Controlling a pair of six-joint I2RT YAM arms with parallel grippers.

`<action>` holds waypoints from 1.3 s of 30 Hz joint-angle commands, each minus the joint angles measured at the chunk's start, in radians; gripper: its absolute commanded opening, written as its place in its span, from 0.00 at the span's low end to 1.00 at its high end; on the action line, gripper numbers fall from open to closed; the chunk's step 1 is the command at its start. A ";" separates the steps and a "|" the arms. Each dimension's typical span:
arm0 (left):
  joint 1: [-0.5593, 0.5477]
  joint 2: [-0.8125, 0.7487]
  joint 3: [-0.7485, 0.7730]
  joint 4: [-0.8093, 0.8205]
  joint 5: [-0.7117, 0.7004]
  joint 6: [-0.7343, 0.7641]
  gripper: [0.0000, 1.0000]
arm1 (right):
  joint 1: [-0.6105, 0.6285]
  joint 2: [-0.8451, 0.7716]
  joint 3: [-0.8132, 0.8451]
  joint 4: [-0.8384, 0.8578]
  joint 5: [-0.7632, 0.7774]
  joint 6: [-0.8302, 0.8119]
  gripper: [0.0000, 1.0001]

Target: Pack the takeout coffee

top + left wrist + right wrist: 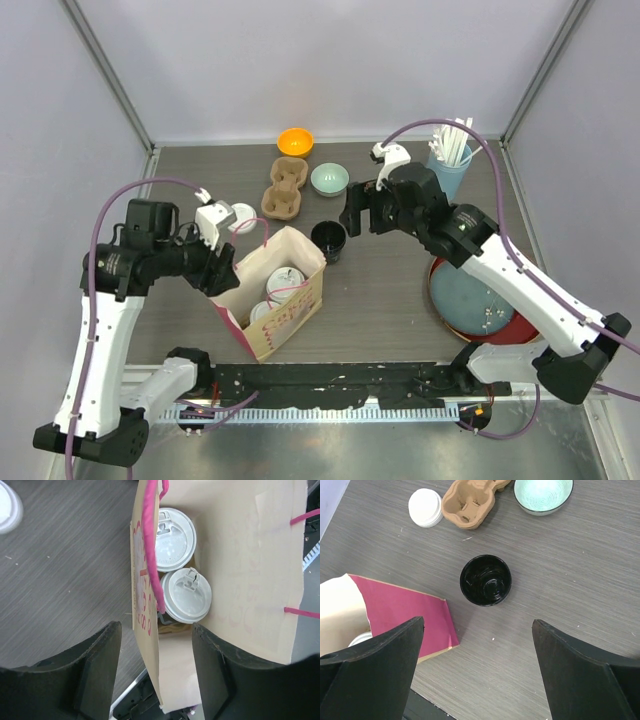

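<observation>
Two takeout coffee cups with white lids (172, 540) (186, 595) stand side by side inside the open paper bag (250, 555), which has pink handles. In the top view the cups (285, 280) sit deep in the bag (300, 262). My left gripper (156, 670) is open at the bag's near left edge. Its fingers (97, 670) straddle the bag's side wall (147, 645) without touching it. From above, the left gripper (222, 265) is at the bag's left rim. My right gripper (477, 675) is wide open and empty, hovering near the dark mug right of the bag (405, 620).
A dark glossy mug (485, 580) without a lid stands beside the bag. Behind it lie a loose white lid (425, 507), a cardboard cup carrier (470, 500) and a pale green bowl (543, 494). An orange bowl (295, 142), a straw tumbler (450, 160) and a red tray (438, 300) lie further off.
</observation>
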 commanded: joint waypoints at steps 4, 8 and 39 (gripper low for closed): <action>0.000 -0.002 0.129 -0.022 -0.054 -0.034 0.66 | -0.069 0.068 0.122 -0.047 0.008 -0.049 0.95; 0.001 0.024 0.201 -0.032 -0.099 -0.063 0.67 | -0.178 0.071 0.158 -0.055 0.023 -0.055 0.92; 0.141 0.110 0.283 -0.026 -0.193 -0.073 0.72 | -0.910 0.695 0.536 0.180 -0.077 -0.029 0.61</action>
